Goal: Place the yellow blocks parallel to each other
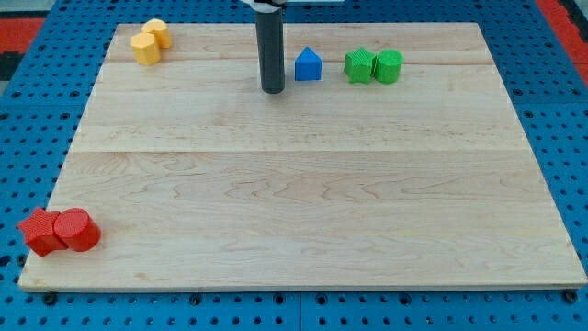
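1. Blocks nearest the bottom of the frame are the two red ones in the lower left corner of the wooden board [303, 221]: a red angular block [39, 230] and, touching its right side, a red cylinder [76, 230]. Both sit close to the board's left and bottom edges.
2. The board's pale planks fill the middle of the frame, resting on a blue perforated surface [28, 119] that shows on all sides.
3. Farther up, in the upper middle of the frame, the dark rod [271, 51] comes down from the top edge. The arm carries no gripper, so nothing opens or closes and nothing is held; the tip [272, 89] rests on the board, free of any block.
4. Just to the right of the rod, near but not touching it, stands a blue house-shaped block [308, 65].
5. Right of that, a short way apart, sit two green blocks side by side and touching: a green angular block [359, 65] and a green cylinder [389, 66].
6. The task's blocks lie in the upper left corner of the frame, well apart from the tip: a yellow angular block [145, 48] in front, and a yellow cylinder [155, 32] touching it just behind and to the right.
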You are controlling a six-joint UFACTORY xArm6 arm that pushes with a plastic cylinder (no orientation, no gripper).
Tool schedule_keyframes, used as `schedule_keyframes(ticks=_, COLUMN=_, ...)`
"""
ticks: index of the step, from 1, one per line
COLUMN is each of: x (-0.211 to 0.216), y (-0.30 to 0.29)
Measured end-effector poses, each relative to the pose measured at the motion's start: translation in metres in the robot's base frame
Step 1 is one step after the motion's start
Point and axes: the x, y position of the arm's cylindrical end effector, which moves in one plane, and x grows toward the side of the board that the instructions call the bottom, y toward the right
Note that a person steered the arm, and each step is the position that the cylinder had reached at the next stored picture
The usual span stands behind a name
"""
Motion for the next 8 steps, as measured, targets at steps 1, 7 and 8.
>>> schedule_keyframes(ticks=1, x=-0.016, y=0.000)
schedule_keyframes(ticks=7, x=-0.131, y=-0.173)
schedule_keyframes(ticks=8, x=-0.132, y=-0.226)
